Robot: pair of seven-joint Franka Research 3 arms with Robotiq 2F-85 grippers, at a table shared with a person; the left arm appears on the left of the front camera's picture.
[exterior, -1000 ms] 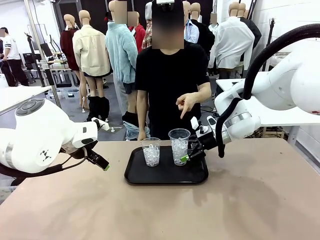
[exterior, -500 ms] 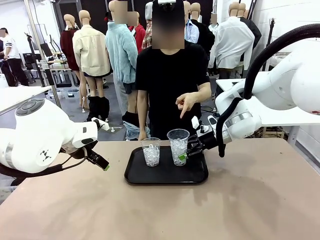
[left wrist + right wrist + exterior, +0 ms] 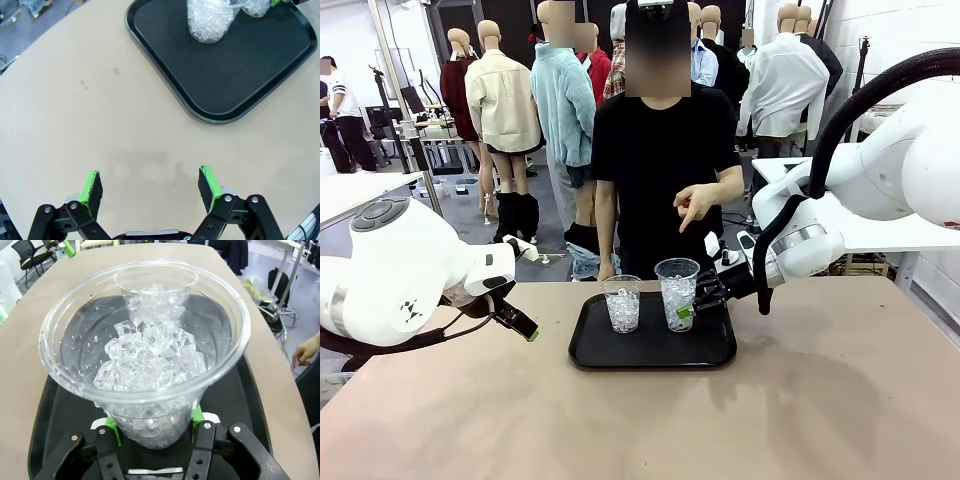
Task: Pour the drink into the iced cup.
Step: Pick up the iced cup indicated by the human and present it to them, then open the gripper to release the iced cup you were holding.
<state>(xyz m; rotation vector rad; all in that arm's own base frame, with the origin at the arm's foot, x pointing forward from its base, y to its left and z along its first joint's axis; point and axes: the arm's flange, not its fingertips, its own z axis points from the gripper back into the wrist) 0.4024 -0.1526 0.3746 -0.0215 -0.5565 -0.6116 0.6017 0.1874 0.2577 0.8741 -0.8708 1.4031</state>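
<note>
right gripper [image 3: 690, 308] just clamped onto iced cup [image 3: 677, 285] on tray [image 3: 620, 352], was apart a sec ago. left gripper [image 3: 150, 184] idle, fingers wide apart. cup secured, pour probably next.

Black tray [image 3: 655, 348] on tan table [image 3: 800, 400]; person in black shirt [image 3: 655, 150] at far side

Bright, even indoor light, sharp frames
Soft shadows on the tabletop [image 3: 800, 400]; wrist views bend at the edges.
</note>
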